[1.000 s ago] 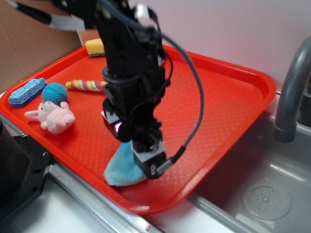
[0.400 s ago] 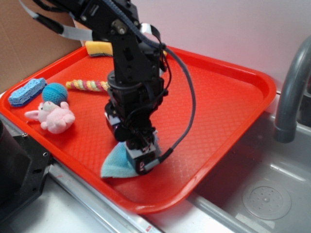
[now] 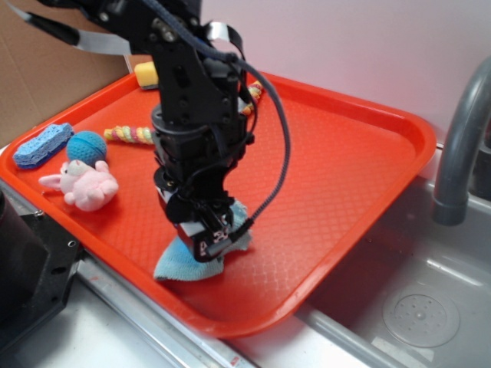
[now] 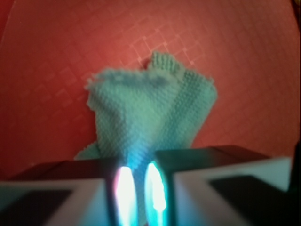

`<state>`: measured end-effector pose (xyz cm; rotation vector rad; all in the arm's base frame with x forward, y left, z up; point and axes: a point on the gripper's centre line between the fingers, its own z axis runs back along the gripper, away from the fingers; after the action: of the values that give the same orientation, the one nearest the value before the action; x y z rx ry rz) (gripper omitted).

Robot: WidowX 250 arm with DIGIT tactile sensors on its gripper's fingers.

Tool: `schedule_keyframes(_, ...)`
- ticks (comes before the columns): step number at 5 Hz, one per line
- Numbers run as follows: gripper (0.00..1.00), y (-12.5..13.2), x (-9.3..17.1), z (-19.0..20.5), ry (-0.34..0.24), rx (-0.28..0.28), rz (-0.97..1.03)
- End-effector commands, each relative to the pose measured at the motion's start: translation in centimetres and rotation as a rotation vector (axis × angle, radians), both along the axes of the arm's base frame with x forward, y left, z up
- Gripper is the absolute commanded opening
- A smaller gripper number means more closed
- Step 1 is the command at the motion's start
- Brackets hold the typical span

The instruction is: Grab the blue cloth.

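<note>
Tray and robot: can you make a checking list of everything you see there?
Surface: red tray, textured, beside a sink.
Job's things: blue cloth bunched near the tray's front edge, under the gripper.
Clutter: pink plush, teal ball, blue sponge, striped rope toy, yellow sponge, all on the tray's left and back.
Grippers: gripper down on the cloth; in the wrist view its jaws sit close together with cloth pinched between them.
Cables: black cable loops along the arm.
Surroundings: grey faucet, cardboard, white wall.
</note>
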<state>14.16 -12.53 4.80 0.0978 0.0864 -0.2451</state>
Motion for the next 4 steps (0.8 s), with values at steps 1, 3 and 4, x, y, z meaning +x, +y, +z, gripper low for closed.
schedule_keyframes(1, 1.0, -1.0, 0.3, 2.9, -0.071, -0.037, 0.007)
schedule_keyframes(3, 1.0, -1.0, 0.3, 2.9, -0.071, -0.037, 0.007)
schedule_keyframes(4, 1.0, -0.8, 0.5, -0.1, -0.126, -0.035, 0.13)
